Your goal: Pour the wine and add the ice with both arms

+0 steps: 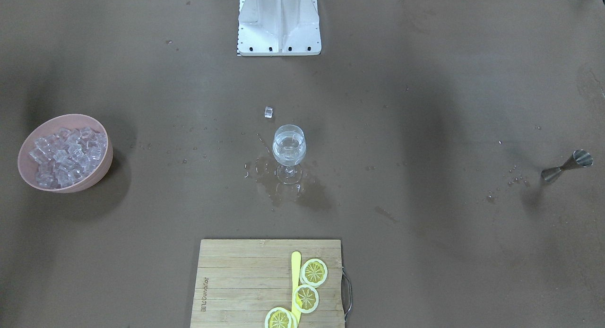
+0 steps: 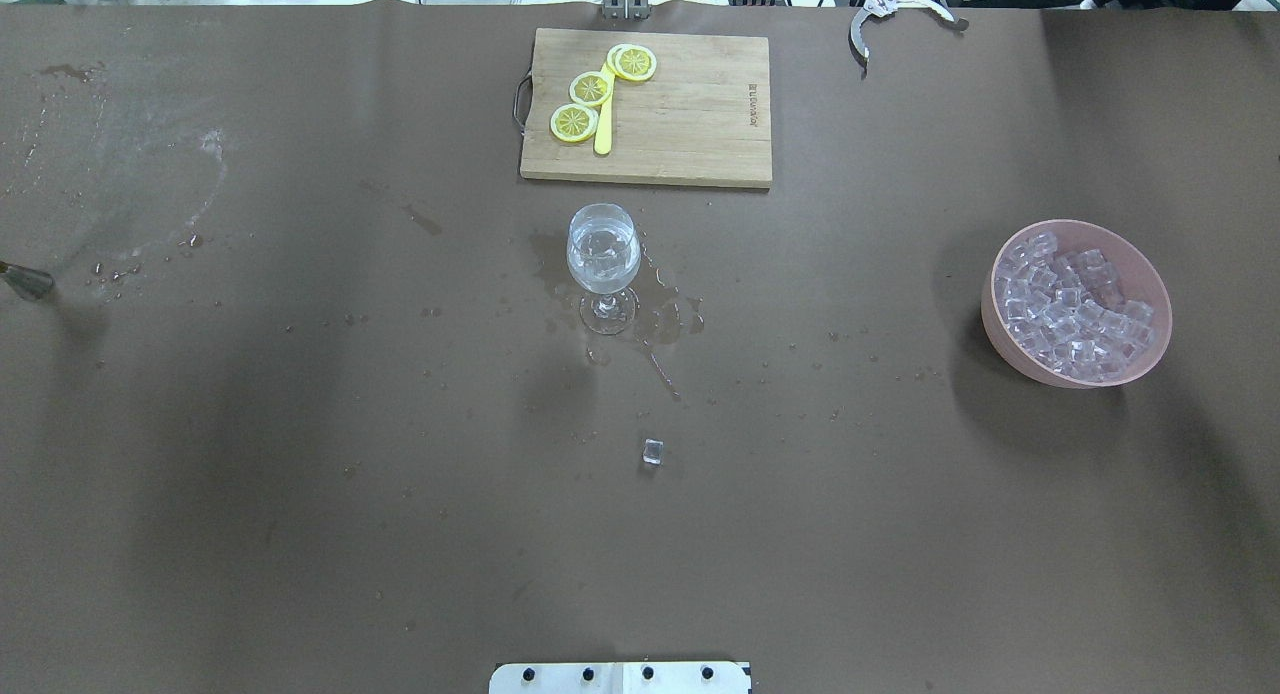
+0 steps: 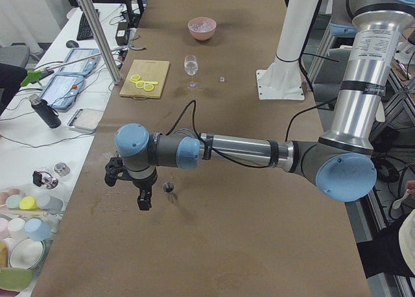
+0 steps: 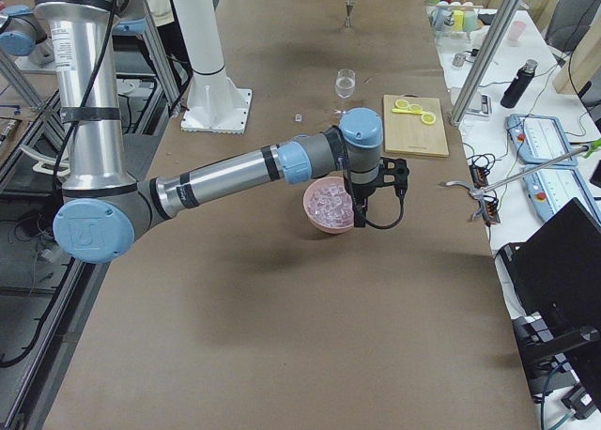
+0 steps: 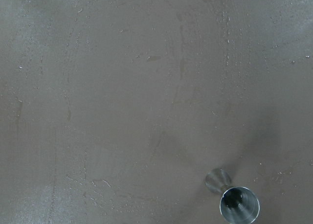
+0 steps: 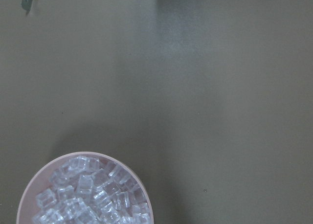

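Note:
A stemmed glass point(image 1: 289, 151) point(image 2: 603, 259) stands mid-table and holds clear wine with ice in it, with a wet puddle point(image 1: 307, 193) around its foot. One loose ice cube point(image 1: 268, 112) point(image 2: 653, 452) lies on the robot's side of the glass. A pink bowl point(image 1: 101, 169) point(image 2: 1000, 339) point(image 6: 88, 154) is full of ice point(image 6: 88, 199). A steel jigger point(image 1: 566, 166) point(image 5: 234, 200) stands upright. The left gripper point(image 3: 144, 200) hangs beside the jigger. The right gripper point(image 4: 360, 209) hovers by the bowl's edge. Both show only in side views, and they are open.
A wooden cutting board point(image 1: 246, 280) point(image 2: 690, 114) with three lemon slices point(image 1: 313, 272) and a yellow knife lies on the far side of the glass. The white stand base point(image 1: 279, 23) is at the robot's edge. Metal tongs point(image 2: 870, 19) lie at the far edge.

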### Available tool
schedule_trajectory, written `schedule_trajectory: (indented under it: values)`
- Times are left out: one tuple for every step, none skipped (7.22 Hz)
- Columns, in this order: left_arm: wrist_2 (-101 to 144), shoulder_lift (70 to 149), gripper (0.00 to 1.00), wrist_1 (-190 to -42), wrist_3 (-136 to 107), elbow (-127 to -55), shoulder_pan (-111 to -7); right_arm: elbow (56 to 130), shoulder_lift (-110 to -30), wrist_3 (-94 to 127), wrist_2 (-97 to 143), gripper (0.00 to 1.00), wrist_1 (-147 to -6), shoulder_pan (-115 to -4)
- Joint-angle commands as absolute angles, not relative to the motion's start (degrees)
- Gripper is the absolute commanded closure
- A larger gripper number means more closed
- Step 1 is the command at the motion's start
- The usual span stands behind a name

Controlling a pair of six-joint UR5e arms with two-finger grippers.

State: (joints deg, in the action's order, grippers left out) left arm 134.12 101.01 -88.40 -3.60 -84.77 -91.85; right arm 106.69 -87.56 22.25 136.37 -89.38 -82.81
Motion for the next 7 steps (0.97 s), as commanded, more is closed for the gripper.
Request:
schedule_trajectory:
  values:
    - [134.1, 101.2, 0.02, -88.3, -3.6, -84.6, -91.8, 106.4, -90.7, 19.4, 136.2, 0.01, -89.5, -83.3]
    - [134.1, 101.2, 0.02, -88.3, -3.6, -84.6, -91.8, 106.0, -92.3, 17.2, 135.4, 0.01, -89.3, -83.3]
    - [134.1, 101.2, 0.02, -88.4, -3.6, -84.6, -91.8, 105.4, -93.7, 16.7, 135.3, 0.01, -89.1, -83.3]
    - [134.1, 101.2, 0.02, -88.3, -3.6, -84.6, -91.8, 104.2, -94.8, 13.2, 134.0, 0.01, -89.2, -83.8]
    - [134.1, 101.2, 0.02, -88.3, -3.6, -84.6, -91.8, 101.8, -95.3, 8.7, 133.9, 0.01, -89.1, -86.1]
    - [134.1, 101.1, 0.02, -88.3, -3.6, -84.7, -91.8, 100.5, -95.1, 5.4, 133.8, 0.01, -89.2, -87.9]
    - [134.1, 101.1, 0.02, -88.3, -3.6, -84.7, -91.8, 100.3, -95.1, 4.7, 133.7, 0.01, -89.1, -88.8]
